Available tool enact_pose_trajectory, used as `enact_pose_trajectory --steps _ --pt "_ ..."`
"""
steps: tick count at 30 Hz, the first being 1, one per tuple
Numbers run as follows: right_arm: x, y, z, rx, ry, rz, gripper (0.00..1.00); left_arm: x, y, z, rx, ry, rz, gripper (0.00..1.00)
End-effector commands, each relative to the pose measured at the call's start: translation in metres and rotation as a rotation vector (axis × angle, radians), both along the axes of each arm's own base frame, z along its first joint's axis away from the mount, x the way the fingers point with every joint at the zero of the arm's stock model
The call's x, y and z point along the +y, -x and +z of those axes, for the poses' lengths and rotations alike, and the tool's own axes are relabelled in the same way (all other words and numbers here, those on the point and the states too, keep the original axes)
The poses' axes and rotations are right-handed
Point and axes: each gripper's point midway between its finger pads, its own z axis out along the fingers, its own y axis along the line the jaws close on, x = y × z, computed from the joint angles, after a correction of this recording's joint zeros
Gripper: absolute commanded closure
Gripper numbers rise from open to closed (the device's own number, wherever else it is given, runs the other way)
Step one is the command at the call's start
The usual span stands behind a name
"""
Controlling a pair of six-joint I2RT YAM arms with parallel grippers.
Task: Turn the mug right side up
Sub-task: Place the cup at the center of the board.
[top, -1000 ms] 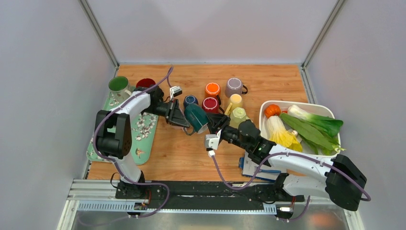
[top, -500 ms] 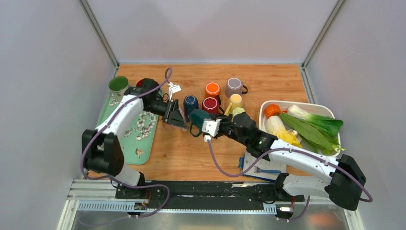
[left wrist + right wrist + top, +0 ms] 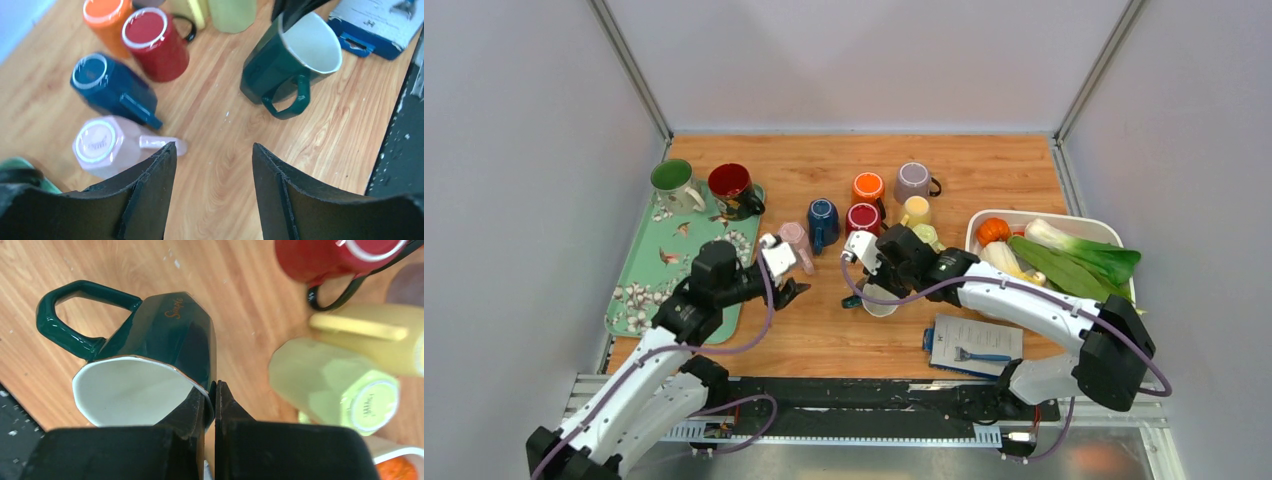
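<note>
The dark green mug (image 3: 165, 335) with a white inside is tilted with its mouth facing up, just over the wooden table near the middle (image 3: 874, 298). My right gripper (image 3: 215, 387) is shut on its rim, one finger inside and one outside. The mug's handle (image 3: 287, 102) points to the left. My left gripper (image 3: 212, 150) is open and empty, to the left of the mug (image 3: 280, 65) and apart from it, over bare wood. In the top view the left gripper (image 3: 792, 292) sits beside an upside-down pink mug (image 3: 796, 245).
Upside-down mugs stand behind: blue (image 3: 110, 85), red (image 3: 157, 42), orange (image 3: 868, 187), purple (image 3: 913, 181), yellow (image 3: 380, 335) and light green (image 3: 330, 375). A green tray (image 3: 639, 290) holds two upright mugs. A white bin (image 3: 1114, 232) holds vegetables. A blue-edged booklet (image 3: 972, 345) lies near right.
My left gripper opened, let go of the green mug and drew back toward the near left. My right gripper shut on the mug's rim and brought it nearer, mouth up.
</note>
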Motion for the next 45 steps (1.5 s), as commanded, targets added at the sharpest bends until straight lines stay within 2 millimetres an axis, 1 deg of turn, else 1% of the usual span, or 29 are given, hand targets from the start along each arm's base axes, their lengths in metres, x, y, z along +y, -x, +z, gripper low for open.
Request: enact_pose_trajectory --steps 1,3,5,8,9,10,11,13,16,17,18,21,25,27,29,31,36,43,45 --pt "0.013 0.006 0.02 0.109 -0.074 -0.093 1.0 -0.01 -0.006 0.03 -0.369 -0.066 -0.058 0.35" --pt "0.012 0.006 0.013 0.126 -0.049 -0.099 1.0 -0.014 0.002 0.022 -0.349 -0.086 -0.092 0.36" --pt "0.012 0.005 0.008 0.137 -0.033 -0.101 1.0 -0.019 0.008 0.02 -0.354 -0.085 -0.124 0.36" --pt "0.018 0.004 0.004 0.156 -0.033 -0.101 0.99 -0.023 0.013 0.014 -0.392 -0.109 -0.172 0.36" --pt "0.02 0.003 0.003 0.163 -0.033 -0.105 0.92 -0.024 0.014 0.012 -0.402 -0.113 -0.186 0.36" --pt "0.023 0.002 0.002 0.167 -0.037 -0.11 0.78 -0.026 0.015 0.011 -0.418 -0.122 -0.202 0.36" --pt "0.026 -0.001 0.002 0.167 -0.042 -0.115 0.68 -0.027 0.016 0.009 -0.425 -0.124 -0.216 0.36" --pt "0.033 -0.006 0.004 0.171 -0.056 -0.121 0.57 -0.032 0.019 0.008 -0.433 -0.124 -0.248 0.36" --pt "0.042 -0.014 0.017 0.157 -0.089 -0.123 0.48 -0.041 0.027 0.002 -0.409 -0.115 -0.307 0.36" --pt "0.043 -0.017 0.022 0.149 -0.098 -0.122 0.47 -0.044 0.028 -0.002 -0.399 -0.119 -0.324 0.36" --pt "0.044 -0.019 0.025 0.141 -0.104 -0.123 0.46 -0.048 0.034 -0.004 -0.391 -0.113 -0.355 0.37" --pt "0.043 -0.025 0.036 0.111 -0.116 -0.112 0.46 -0.055 0.041 -0.018 -0.333 -0.121 -0.407 0.38" --pt "0.037 -0.024 0.045 0.085 -0.133 -0.102 0.44 -0.057 0.046 -0.035 -0.248 -0.132 -0.423 0.38" --pt "0.032 -0.021 0.041 0.085 -0.131 -0.105 0.43 -0.057 0.047 -0.043 -0.212 -0.135 -0.423 0.38" --pt "0.033 -0.013 0.037 0.11 -0.146 -0.079 0.42 -0.058 0.047 -0.05 -0.173 -0.134 -0.418 0.37" --pt "0.031 -0.012 0.034 0.111 -0.148 -0.078 0.41 -0.06 0.046 -0.056 -0.141 -0.136 -0.405 0.37" --pt "0.031 -0.013 0.033 0.109 -0.153 -0.075 0.41 -0.065 0.041 -0.059 -0.127 -0.113 -0.372 0.37" --pt "0.032 -0.013 0.036 0.106 -0.171 -0.075 0.39 -0.079 0.045 -0.056 -0.11 -0.061 -0.384 0.34" --pt "0.031 -0.014 0.039 0.099 -0.175 -0.08 0.39 -0.08 0.043 -0.061 -0.098 -0.073 -0.357 0.34"
